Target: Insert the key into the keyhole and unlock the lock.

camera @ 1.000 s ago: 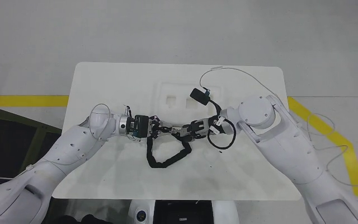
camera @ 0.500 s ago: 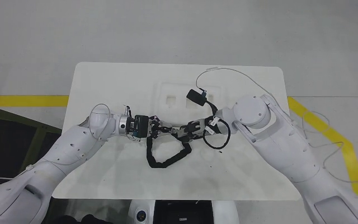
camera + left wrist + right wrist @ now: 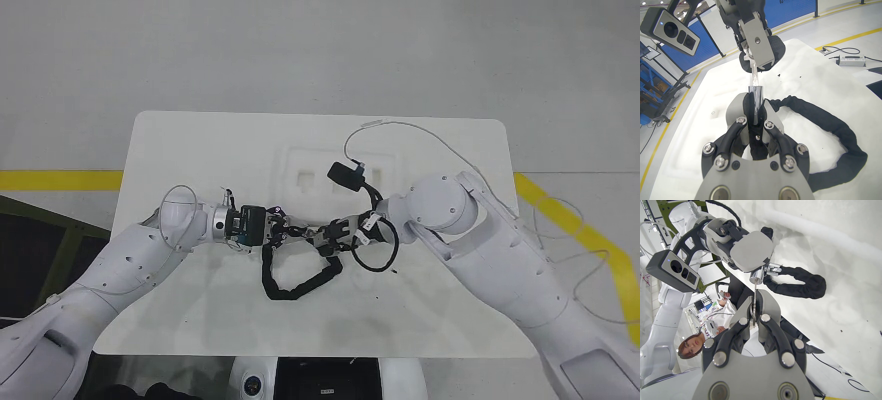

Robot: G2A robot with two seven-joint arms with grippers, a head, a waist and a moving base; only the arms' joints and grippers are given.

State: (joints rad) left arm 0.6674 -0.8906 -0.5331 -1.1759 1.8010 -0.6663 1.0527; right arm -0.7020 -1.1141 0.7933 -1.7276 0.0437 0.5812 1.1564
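A chain lock in a black fabric sleeve (image 3: 295,285) lies looped on the white table (image 3: 180,150). My left gripper (image 3: 284,230) (image 3: 753,102) is shut on the lock's chrome cylinder (image 3: 756,96) (image 3: 757,276), held well above the table. My right gripper (image 3: 328,237) (image 3: 754,301) faces it from the other side, shut on the head of the silver key (image 3: 755,75) (image 3: 755,291). The key's blade sits in the keyhole at the cylinder's end face. How deep it goes is hidden.
A white foam insert with shallow recesses (image 3: 320,178) lies just behind the grippers. A thin cable (image 3: 440,135) trails over the table's back right. The chain loop takes up the space in front of the grippers.
The right arm's elbow and wrist have swung to the left and turned, still with the key at the keyhole. The left arm and the lock have stayed in place.
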